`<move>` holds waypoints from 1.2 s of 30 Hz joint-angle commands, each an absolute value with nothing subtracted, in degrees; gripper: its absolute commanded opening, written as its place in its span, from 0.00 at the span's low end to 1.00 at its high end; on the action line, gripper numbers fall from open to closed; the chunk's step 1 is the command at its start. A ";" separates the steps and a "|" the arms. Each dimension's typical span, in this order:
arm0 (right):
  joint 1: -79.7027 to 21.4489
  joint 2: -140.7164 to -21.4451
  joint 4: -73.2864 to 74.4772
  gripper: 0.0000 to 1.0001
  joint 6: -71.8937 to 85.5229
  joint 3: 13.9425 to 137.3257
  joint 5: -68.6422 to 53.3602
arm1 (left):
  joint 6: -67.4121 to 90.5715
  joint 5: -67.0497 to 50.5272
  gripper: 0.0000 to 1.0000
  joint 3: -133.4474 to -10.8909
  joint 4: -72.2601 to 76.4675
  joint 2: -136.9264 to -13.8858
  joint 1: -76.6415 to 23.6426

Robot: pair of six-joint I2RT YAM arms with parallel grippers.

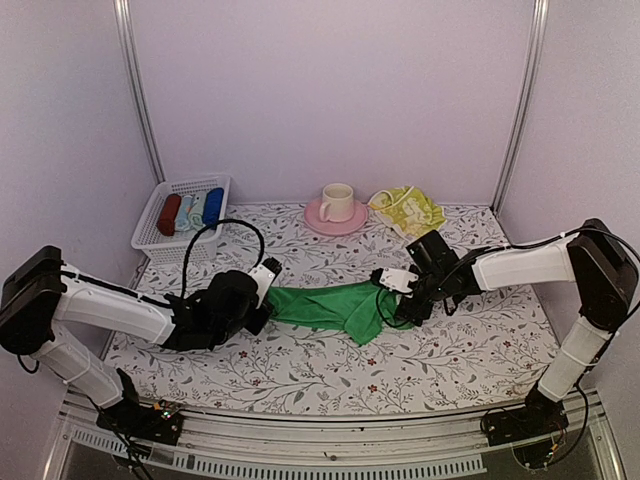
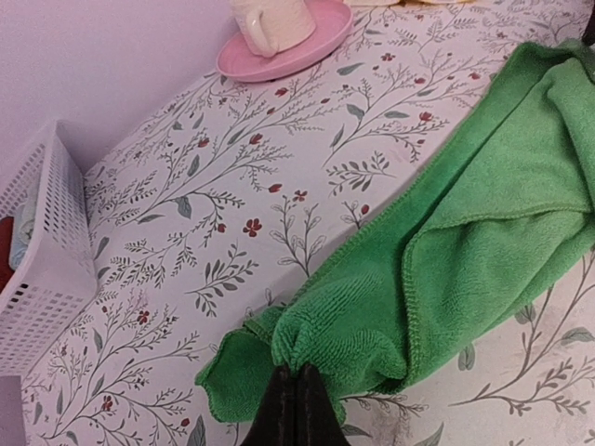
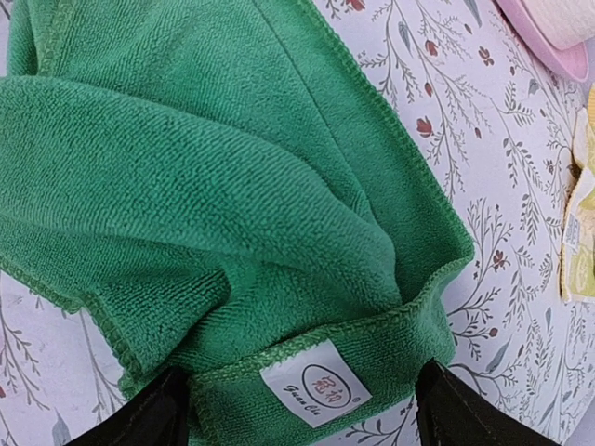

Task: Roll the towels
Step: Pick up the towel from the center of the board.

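Note:
A bright green towel (image 1: pixel 335 307) lies crumpled and partly folded across the middle of the floral table. My left gripper (image 2: pixel 297 386) is shut on a bunched bit of its left end (image 2: pixel 372 316). At the towel's right end my right gripper (image 3: pixel 302 409) is open, its two dark fingers (image 3: pixel 158 413) standing wide on either side of the hem that carries a white label (image 3: pixel 314 382). The pale yellow towel (image 1: pixel 408 210) with green marks lies crumpled at the back right, apart from both grippers.
A pink saucer (image 1: pixel 335 218) with a cream cup (image 1: pixel 337 201) stands at the back centre. A white basket (image 1: pixel 182 218) at the back left holds dark red, pale blue and deep blue rolls. Walls close in the back and both sides.

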State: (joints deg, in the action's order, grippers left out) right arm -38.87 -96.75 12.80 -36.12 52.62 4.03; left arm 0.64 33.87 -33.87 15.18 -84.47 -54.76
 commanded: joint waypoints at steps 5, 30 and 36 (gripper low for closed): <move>-40.10 -96.22 9.02 0.76 -37.25 51.37 7.76 | 0.79 34.19 0.00 -34.45 16.03 -85.47 -54.49; -32.79 -90.44 12.85 0.65 -34.82 53.05 6.61 | 0.92 34.58 0.00 -34.37 15.70 -85.00 -54.41; -28.63 -90.75 19.64 0.72 -31.83 55.93 -4.13 | 0.84 34.59 0.00 -34.36 15.72 -85.06 -54.40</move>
